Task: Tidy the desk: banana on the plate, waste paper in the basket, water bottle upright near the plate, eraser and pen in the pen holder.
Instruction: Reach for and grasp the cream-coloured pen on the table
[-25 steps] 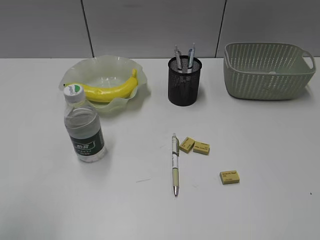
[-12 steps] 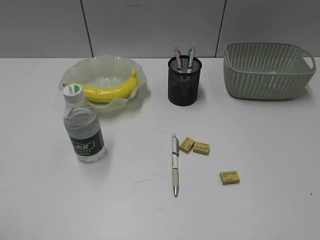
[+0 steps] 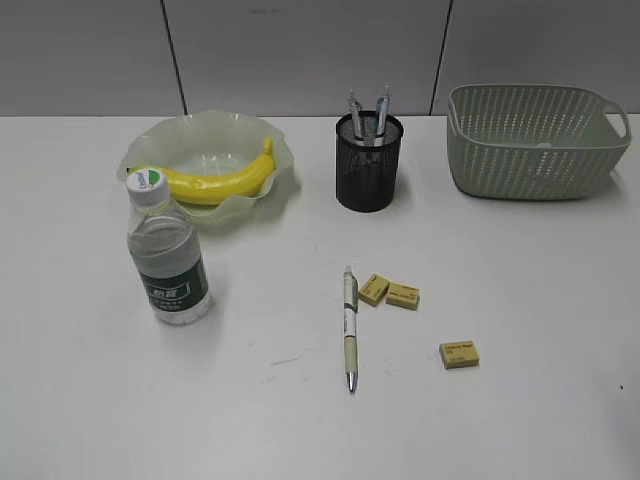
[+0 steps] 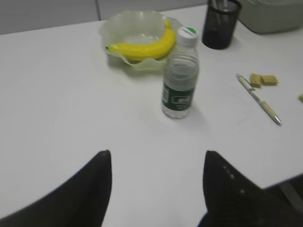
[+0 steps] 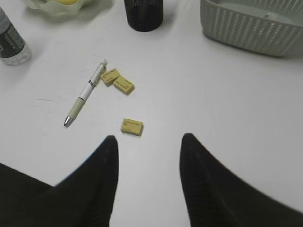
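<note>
**Pen and erasers next**

Nothing on the worktop [image 3: 520, 300] has moved over the last second, apart from a hair's shift of the bottle. On the left we see the banana [image 3: 215, 183] already lying on the plate [image 3: 160, 140], and the bottle [image 3: 166, 255] standing upright just in front of it. Our left hand [image 4: 156, 189] hangs released and empty above bare worktop. Mid-table, the pen [image 3: 350, 327] lies flat, with two erasers [image 3: 389, 292] touching just beside it and a third eraser [image 3: 459, 354] further right. The pen holder [image 3: 369, 163] stands behind. Our right hand [image 5: 147, 179] is released, nearest the third eraser. We judge the holder step is in hand: descend, close on that eraser. No waste paper shows; the basket [image 3: 535, 140] sits far right.
</note>
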